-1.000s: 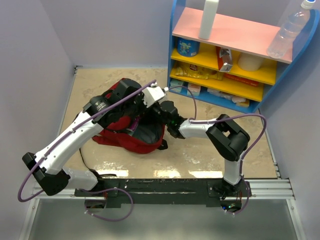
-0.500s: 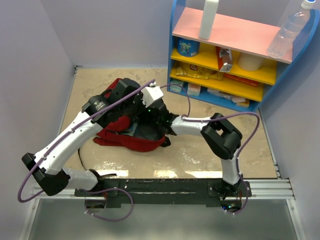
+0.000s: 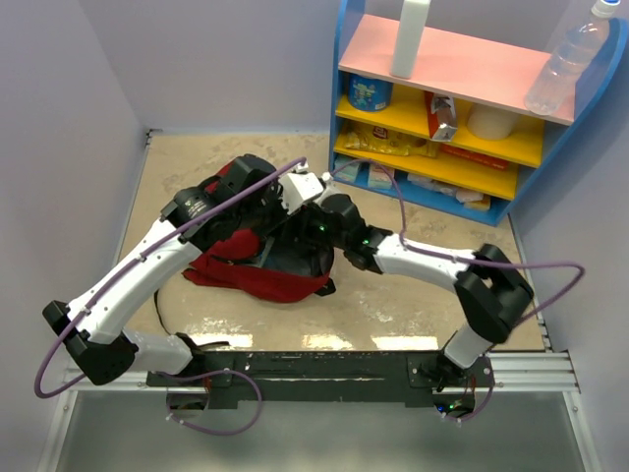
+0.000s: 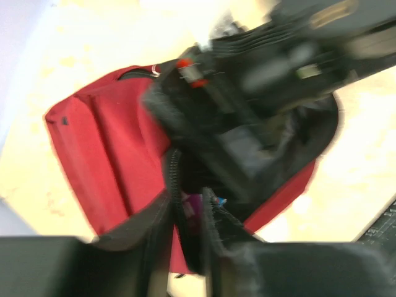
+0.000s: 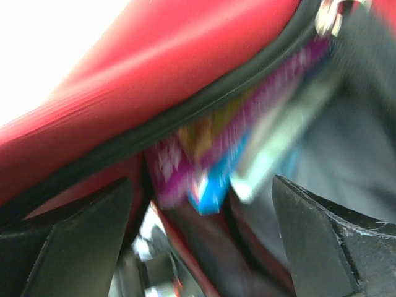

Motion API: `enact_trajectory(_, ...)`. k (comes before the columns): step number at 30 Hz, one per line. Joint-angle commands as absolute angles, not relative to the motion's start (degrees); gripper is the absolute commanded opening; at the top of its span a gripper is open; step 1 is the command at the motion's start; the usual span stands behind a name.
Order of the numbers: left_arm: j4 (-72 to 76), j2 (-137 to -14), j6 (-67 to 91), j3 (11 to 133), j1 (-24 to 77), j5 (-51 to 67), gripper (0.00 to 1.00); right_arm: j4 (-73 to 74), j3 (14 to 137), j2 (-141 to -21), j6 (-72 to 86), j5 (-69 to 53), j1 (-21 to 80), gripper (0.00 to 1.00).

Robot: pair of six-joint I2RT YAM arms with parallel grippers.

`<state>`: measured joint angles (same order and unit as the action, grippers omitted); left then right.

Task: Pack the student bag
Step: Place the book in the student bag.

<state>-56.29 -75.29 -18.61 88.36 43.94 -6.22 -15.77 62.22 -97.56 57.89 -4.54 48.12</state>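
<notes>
Red backpack [image 3: 246, 280] lies on surface [image 3: 393, 310], centre-left, mouth unzipped. Left end effector [image 4: 185, 266] looks pinched on its zipper rim, but the view is blurred. Right end effector [image 5: 198, 241] spread wide, empty, at the mouth. Purple book [image 5: 204, 154] inside.

Open red student bag [image 4: 99, 154]; blurred black arm [image 4: 278, 68] inside

Dark red student bag [image 3: 236, 277], black zip edge, grey lining; inside, a book [image 5: 204, 154] flashing purple, yellow and blue; beige mottled table [image 3: 393, 305] beneath.
</notes>
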Motion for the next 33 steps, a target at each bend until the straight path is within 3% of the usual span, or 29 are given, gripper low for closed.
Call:
enact_trajectory(1, -56.4, -75.4, -17.8, 92.6, 44.3, -0.3, 0.33, -12.7, 53.5, -84.7, 50.3, -9.2, 48.6, 0.97)
enact_trajectory(3, -56.8, -76.0, -17.5, 94.2, 43.9, 1.7, 0.42, -11.3, 49.7, -79.1, 49.8, -9.5, 48.6, 0.98)
enact_trajectory(12, -58.3, -77.3, -17.0, 97.5, 42.7, 6.1, 0.59, 6.3, 50.1, -63.3, 47.2, 0.9, 45.4, 0.99)
enact_trajectory(19, -61.5, -82.3, -18.4, 112.7, 35.7, 13.8, 0.72, 8.7, 54.2, -65.8, 48.3, -2.4, 30.2, 0.99)
enact_trajectory(23, -58.5, -82.1, -23.7, 108.9, 30.7, 14.0, 0.71, 6.9, 59.4, -74.6, 49.5, -6.3, 30.1, 0.99)
enact_trajectory(29, -54.3, -77.5, -27.9, 88.9, 29.0, 20.1, 0.65, -4.0, 56.8, -80.9, 55.6, -9.7, 31.4, 0.99)
enact_trajectory(33, -54.0, -77.4, -28.0, 83.2, 29.0, 24.6, 0.60, -5.9, 57.5, -84.3, 55.6, -9.8, 31.6, 0.99)
